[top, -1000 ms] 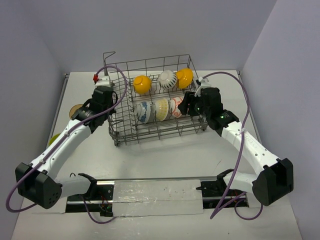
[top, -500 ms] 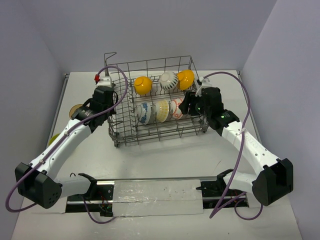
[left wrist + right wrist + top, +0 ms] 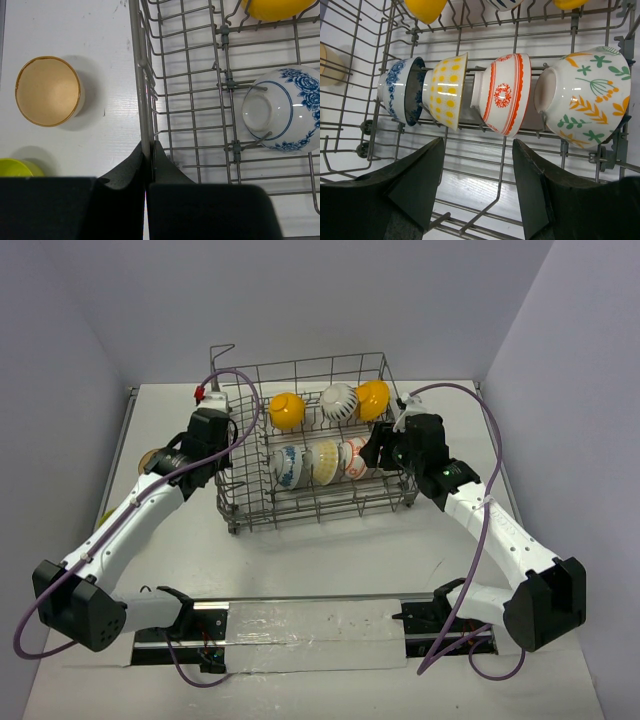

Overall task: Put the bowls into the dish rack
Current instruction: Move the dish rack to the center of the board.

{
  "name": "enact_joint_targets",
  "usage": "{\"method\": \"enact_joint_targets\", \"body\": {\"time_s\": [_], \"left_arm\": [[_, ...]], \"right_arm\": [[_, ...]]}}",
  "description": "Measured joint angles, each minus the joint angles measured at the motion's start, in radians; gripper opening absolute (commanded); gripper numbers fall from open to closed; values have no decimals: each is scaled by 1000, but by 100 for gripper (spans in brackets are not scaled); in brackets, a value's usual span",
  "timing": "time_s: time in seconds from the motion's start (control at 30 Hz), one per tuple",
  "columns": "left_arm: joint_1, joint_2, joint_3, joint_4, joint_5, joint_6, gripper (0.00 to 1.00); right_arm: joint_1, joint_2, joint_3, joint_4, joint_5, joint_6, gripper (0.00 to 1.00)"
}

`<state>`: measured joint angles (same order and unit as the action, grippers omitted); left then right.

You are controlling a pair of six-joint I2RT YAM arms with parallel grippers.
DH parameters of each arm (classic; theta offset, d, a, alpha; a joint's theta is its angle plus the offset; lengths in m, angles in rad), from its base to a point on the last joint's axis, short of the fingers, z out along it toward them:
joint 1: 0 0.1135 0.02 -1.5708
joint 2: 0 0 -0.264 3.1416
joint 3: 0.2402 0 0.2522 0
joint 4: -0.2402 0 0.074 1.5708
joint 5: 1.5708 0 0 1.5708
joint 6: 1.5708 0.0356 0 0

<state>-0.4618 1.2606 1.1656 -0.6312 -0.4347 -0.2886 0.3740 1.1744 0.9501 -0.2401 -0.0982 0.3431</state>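
The grey wire dish rack [image 3: 250,510] stands mid-table. My left gripper [image 3: 149,148] is shut on the rack's left rim wire [image 3: 141,90], also seen from above [image 3: 228,462]. In the front row stand a blue-patterned bowl [image 3: 400,90], a yellow-dotted bowl [image 3: 447,90], a red-and-white bowl [image 3: 505,95] and a floral bowl [image 3: 590,95]. The back row holds two orange-yellow bowls [image 3: 285,410] [image 3: 373,398] and a white striped bowl [image 3: 338,400]. My right gripper [image 3: 477,145] hangs open over the rack floor just in front of the red-and-white bowl, holding nothing. A tan bowl [image 3: 47,91] and a lime green bowl [image 3: 17,167] sit on the table left of the rack.
The rack's raised corner handle [image 3: 221,348] stands at its back left. Purple cables [image 3: 240,380] loop over both arms. Grey walls close in the table on the left, back and right. A metal rail [image 3: 300,615] with the arm bases runs along the near edge.
My left gripper has barely moved, and the rack is in nearly the same place. The right gripper has barely moved.
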Motion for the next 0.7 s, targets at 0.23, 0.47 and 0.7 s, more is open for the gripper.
{"method": "enact_joint_targets", "body": {"time_s": [0.23,0.47,0.7], "left_arm": [[0,3,3,0,14,32,0],[-1,9,10,-2,30,66,0],[-2,40,41,-16,48,92,0]], "right_arm": [[-6,3,0,0,-1,0,65],[-9,6,0,0,-8,0,65],[-15,7,0,0,-16,0,65]]}}
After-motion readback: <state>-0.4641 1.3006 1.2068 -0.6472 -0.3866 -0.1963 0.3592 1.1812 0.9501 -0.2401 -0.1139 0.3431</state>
